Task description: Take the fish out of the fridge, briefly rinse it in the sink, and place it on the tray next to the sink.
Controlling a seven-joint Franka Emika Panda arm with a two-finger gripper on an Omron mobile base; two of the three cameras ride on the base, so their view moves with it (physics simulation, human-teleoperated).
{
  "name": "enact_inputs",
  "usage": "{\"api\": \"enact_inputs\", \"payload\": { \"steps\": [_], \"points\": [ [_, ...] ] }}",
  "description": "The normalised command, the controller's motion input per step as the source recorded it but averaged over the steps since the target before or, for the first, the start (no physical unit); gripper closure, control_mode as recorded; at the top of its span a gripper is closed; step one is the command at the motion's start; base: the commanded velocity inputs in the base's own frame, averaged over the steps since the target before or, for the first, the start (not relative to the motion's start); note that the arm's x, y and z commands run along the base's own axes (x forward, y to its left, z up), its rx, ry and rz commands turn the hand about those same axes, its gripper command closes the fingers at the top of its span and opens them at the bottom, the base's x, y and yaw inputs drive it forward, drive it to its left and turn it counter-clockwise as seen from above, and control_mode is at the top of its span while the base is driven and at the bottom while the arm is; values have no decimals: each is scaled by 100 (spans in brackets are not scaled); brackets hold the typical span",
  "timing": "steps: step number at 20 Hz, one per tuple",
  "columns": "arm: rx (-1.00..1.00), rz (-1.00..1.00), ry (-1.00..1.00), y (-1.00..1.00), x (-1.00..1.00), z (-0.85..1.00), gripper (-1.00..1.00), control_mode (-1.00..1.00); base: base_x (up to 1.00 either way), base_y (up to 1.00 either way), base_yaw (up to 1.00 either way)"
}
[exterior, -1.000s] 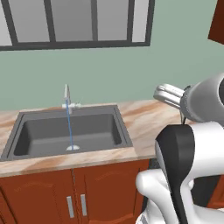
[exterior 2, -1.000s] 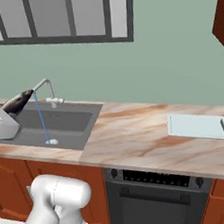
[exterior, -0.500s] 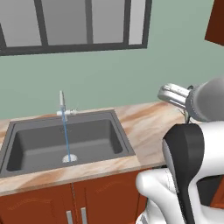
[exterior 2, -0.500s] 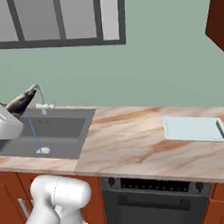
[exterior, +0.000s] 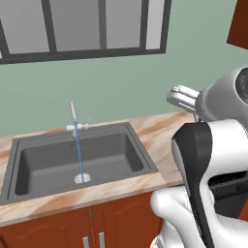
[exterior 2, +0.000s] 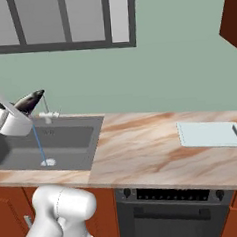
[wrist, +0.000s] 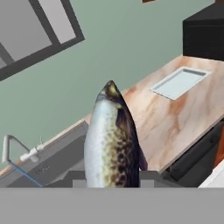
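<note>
Since the earlier frames both base views have shifted slightly: the camera moved, while the fish is still held. Item: fish (wrist: 114,140), silvery with mottled dark flank, clamped in the tool (exterior 2: 21,111), nose up in the hand view, held up near the sink (exterior 2: 67,144). Tap (exterior: 73,116) running, thin blue stream falling to the drain. Tray (exterior 2: 212,134) at 3 o'clock on the marbled desk (exterior 2: 143,154), well apart from the sink. Room: green wall, dark-framed window, red-brown cupboards, oven front below the desk.
</note>
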Motion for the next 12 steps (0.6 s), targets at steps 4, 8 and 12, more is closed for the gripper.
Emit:
{"api": "enact_inputs", "payload": {
  "steps": [4, 8, 12],
  "points": [
    [23, 43, 26, -10, 100, -49, 100, -100, 0, 0, 0],
    [24, 55, 30, 0, 100, -89, 100, -100, 0, 0, 0],
    [24, 58, 36, 14, 99, -98, 100, -100, 0, 0, 0]
  ]
}}
